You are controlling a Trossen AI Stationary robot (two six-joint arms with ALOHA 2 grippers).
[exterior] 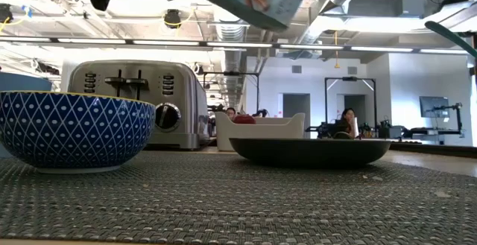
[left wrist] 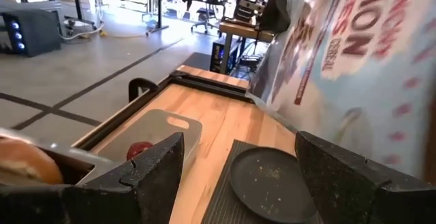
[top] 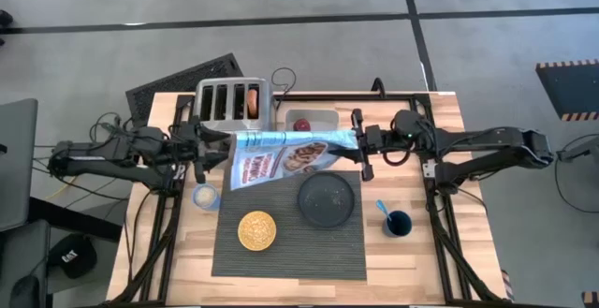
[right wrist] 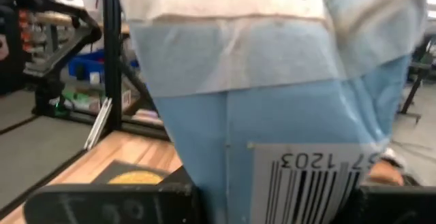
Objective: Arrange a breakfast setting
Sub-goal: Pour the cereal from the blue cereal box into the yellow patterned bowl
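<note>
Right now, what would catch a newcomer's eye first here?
The blue cereal box, held in the air above the table between both arms: the right gripper clamps one end, while the left gripper is open at the other. Below lies a dark placemat with a yellow bowl and a dark plate.

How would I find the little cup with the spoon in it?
Start at the big dark grey placemat in the middle of the wooden table. Go past the dark round plate and off the mat's right edge onto bare wood. There stands the dark blue cup, the only thing with a blue-handled spoon sticking out.
</note>
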